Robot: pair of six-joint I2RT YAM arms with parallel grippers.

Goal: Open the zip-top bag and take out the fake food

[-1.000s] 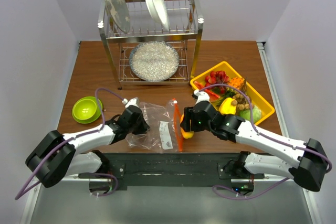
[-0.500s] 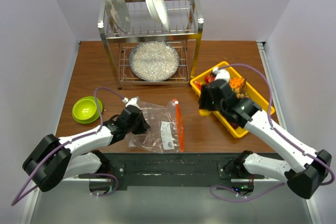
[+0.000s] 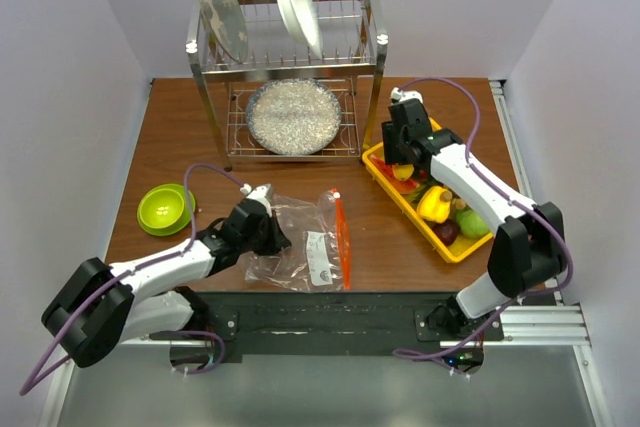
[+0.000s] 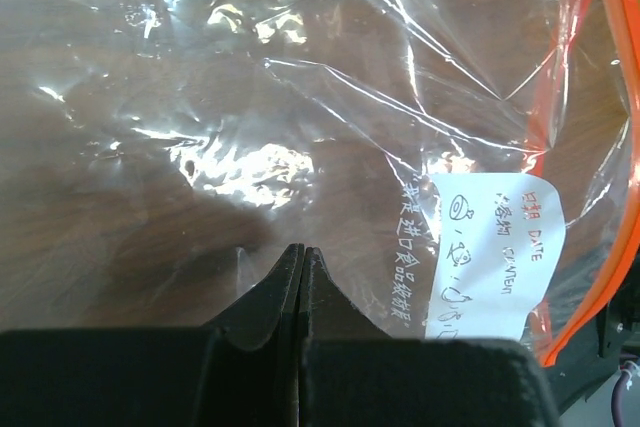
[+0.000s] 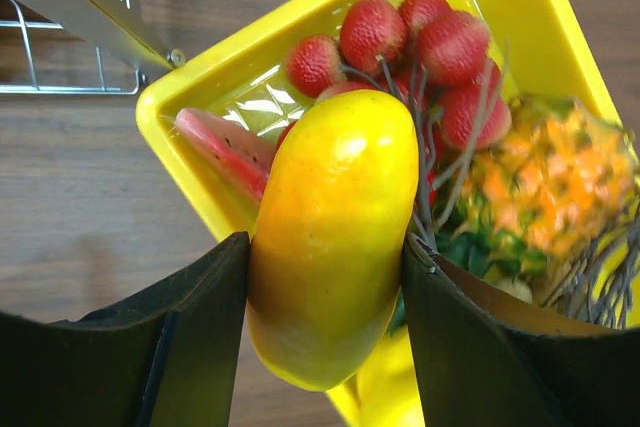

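The zip-top bag lies flat and crinkled on the wooden table, orange zipper strip on its right edge, white label beside it. No food shows inside it. My left gripper is shut, pinching the plastic at the bag's left side; in the left wrist view its closed tips meet over the film. My right gripper hangs over the yellow tray, shut on a yellow-orange mango. Below it in the tray lie red lychees, a watermelon slice and a yellow bell pepper.
A metal dish rack with plates and a bowl stands at the back centre, close to the left of the right gripper. A green bowl sits at the left. A pale green cabbage lies in the tray.
The right arm has carried the mango from the bag's zipper mouth up and back right to above the yellow tray. The left gripper has stayed on the bag.
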